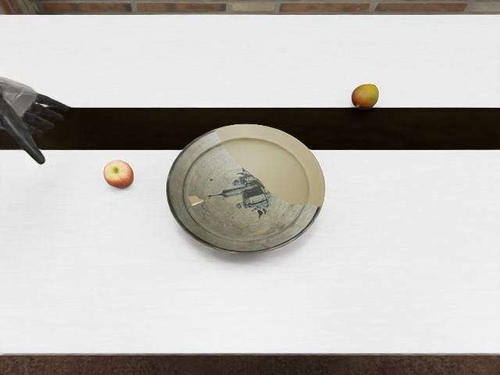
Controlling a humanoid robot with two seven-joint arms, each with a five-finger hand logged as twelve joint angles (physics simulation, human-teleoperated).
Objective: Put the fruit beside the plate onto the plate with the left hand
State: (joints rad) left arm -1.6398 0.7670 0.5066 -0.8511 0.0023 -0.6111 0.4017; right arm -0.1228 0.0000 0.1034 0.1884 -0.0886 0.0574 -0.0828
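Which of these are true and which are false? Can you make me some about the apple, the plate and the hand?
1. The apple lies on the table, just left of the plate. True.
2. The left hand is holding the apple. False: the hand is open and holds nothing. It is by the picture's left edge, apart from the apple.
3. A fruit is already on the plate. False: no fruit lies on the plate.
4. A second fruit sits on the far side of the dark gap, away from the plate. True.
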